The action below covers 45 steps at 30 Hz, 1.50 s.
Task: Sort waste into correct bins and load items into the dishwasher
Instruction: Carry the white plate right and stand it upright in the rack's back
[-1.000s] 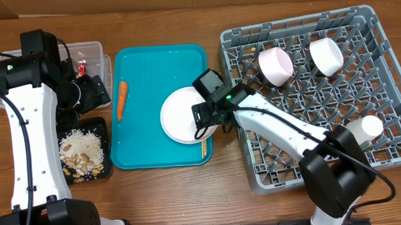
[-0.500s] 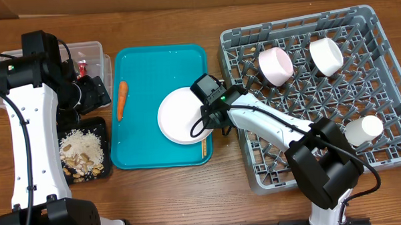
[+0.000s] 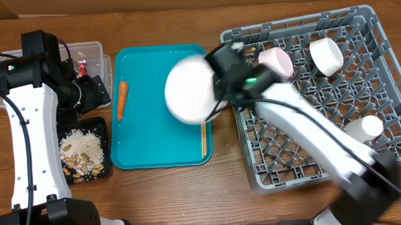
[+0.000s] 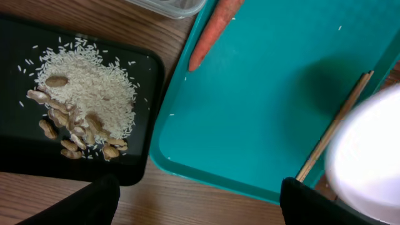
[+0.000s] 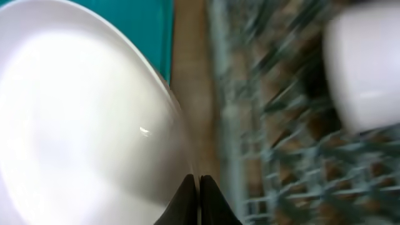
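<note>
Plate (image 3: 190, 91) rim pinched in my right pincer (image 5: 197, 187), held over teal tray (image 3: 147, 128); dish rack (image 3: 283, 180) lies just right, toward right edge of counter (image 3: 190, 193).

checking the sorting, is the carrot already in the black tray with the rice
No, the carrot lies on the teal tray, outside the black tray.

Brown wood-grain table (image 3: 163, 194), even indoor light

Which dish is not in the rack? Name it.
The white plate, held at its rim by the right gripper; the pink bowl, white bowl and cup sit in the rack.
</note>
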Each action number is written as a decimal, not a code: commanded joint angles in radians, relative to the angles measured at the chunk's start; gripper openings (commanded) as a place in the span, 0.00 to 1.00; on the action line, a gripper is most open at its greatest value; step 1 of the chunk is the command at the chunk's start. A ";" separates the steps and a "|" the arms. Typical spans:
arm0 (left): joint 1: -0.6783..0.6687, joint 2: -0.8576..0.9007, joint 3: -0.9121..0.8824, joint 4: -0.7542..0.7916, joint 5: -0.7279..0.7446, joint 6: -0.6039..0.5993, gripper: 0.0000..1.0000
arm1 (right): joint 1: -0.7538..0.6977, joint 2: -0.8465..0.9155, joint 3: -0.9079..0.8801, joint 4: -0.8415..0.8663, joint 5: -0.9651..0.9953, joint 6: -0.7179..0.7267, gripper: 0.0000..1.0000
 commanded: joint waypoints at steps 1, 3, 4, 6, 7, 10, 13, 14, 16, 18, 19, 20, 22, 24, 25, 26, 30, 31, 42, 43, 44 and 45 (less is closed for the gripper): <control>-0.002 -0.008 -0.011 0.006 -0.012 0.021 0.84 | -0.081 -0.165 0.036 -0.018 0.268 -0.098 0.04; -0.002 -0.008 -0.011 0.010 -0.018 0.021 0.84 | -0.130 -0.208 0.036 -0.030 0.392 -0.149 0.04; -0.002 -0.008 -0.011 0.011 -0.018 0.021 0.84 | -0.157 -0.223 0.036 -0.040 0.475 -0.163 0.04; -0.002 -0.008 -0.011 0.012 -0.018 0.021 0.84 | -0.203 -0.230 0.035 -0.067 0.662 -0.161 0.04; -0.002 -0.008 -0.011 0.012 -0.018 0.021 0.84 | -0.216 -0.230 0.030 -0.068 0.733 -0.156 0.04; -0.002 -0.008 -0.011 0.011 -0.018 0.021 0.84 | -0.261 -0.230 -0.002 -0.063 0.990 -0.056 0.04; -0.002 -0.008 -0.011 0.011 -0.018 0.021 0.84 | -0.316 -0.228 -0.023 -0.063 1.125 -0.002 0.04; -0.002 -0.008 -0.011 0.011 -0.018 0.021 0.84 | -0.343 -0.228 -0.025 -0.063 1.124 0.004 0.04; -0.002 -0.008 -0.011 0.012 -0.018 0.021 0.84 | -0.391 -0.228 -0.026 -0.058 1.124 0.005 0.04; -0.002 -0.008 -0.011 0.011 -0.018 0.021 0.84 | -0.454 -0.228 -0.026 -0.028 1.123 0.004 0.04; -0.002 -0.008 -0.011 0.012 -0.018 0.021 0.84 | -0.473 -0.228 -0.026 -0.016 1.123 0.004 0.04; -0.002 -0.008 -0.011 0.011 -0.018 0.021 0.84 | -0.515 -0.227 -0.026 0.010 1.102 0.000 0.04; -0.002 -0.008 -0.011 0.011 -0.018 0.021 0.84 | -0.585 -0.216 -0.026 0.041 1.014 -0.039 0.04; -0.002 -0.008 -0.011 0.011 -0.018 0.021 0.84 | -0.641 -0.194 -0.026 0.040 0.940 -0.045 0.04; -0.002 -0.008 -0.011 0.011 -0.018 0.021 0.84 | -0.656 -0.183 -0.026 0.040 0.921 -0.050 0.04; -0.002 -0.008 -0.011 0.011 -0.018 0.021 0.84 | -0.676 -0.166 -0.027 0.040 0.908 -0.049 0.04; -0.002 -0.008 -0.011 0.013 -0.018 0.021 0.84 | -0.700 -0.086 -0.027 0.055 0.905 -0.050 0.04; -0.002 -0.008 -0.011 0.017 -0.018 0.021 0.84 | -0.700 -0.053 -0.027 0.056 0.905 -0.050 0.04; -0.002 -0.008 -0.011 0.025 -0.018 0.021 0.84 | -0.700 0.124 -0.027 0.064 0.906 -0.050 0.04; -0.002 -0.008 -0.011 0.026 -0.018 0.021 0.84 | -0.700 0.125 -0.027 0.063 0.905 -0.049 0.04; -0.002 -0.008 -0.011 0.027 -0.018 0.021 0.84 | -0.700 0.125 -0.027 0.063 0.896 -0.050 0.04; -0.002 -0.008 -0.011 0.027 -0.018 0.021 0.84 | -0.700 0.125 -0.027 0.060 0.881 -0.050 0.04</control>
